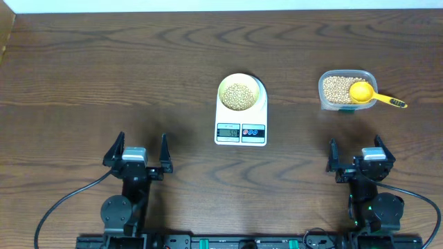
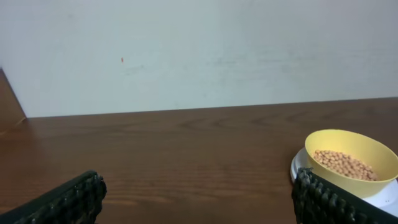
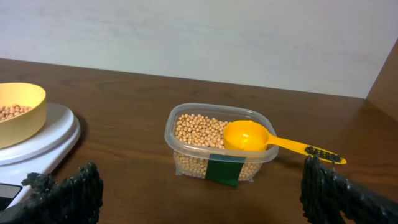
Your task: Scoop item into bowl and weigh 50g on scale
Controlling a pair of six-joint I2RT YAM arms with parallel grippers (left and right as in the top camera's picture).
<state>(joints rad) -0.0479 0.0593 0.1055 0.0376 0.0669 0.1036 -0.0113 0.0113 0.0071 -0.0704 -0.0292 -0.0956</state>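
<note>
The pale yellow-green bowl (image 1: 240, 93) stands on the white scale (image 1: 241, 124) and holds a heap of tan beans (image 1: 239, 96). The bowl (image 2: 354, 160) also shows at the right of the left wrist view, and at the left edge of the right wrist view (image 3: 18, 112). More beans (image 3: 199, 130) fill a clear plastic container (image 1: 346, 90), with a yellow scoop (image 1: 370, 95) resting across it. My left gripper (image 1: 136, 153) is open and empty, near the table's front. My right gripper (image 1: 361, 157) is open and empty, in front of the container.
The scale's display (image 1: 228, 131) is lit, its digits too small to read. A green label (image 3: 224, 171) is on the container's front wall. A pale wall rises behind the table's far edge.
</note>
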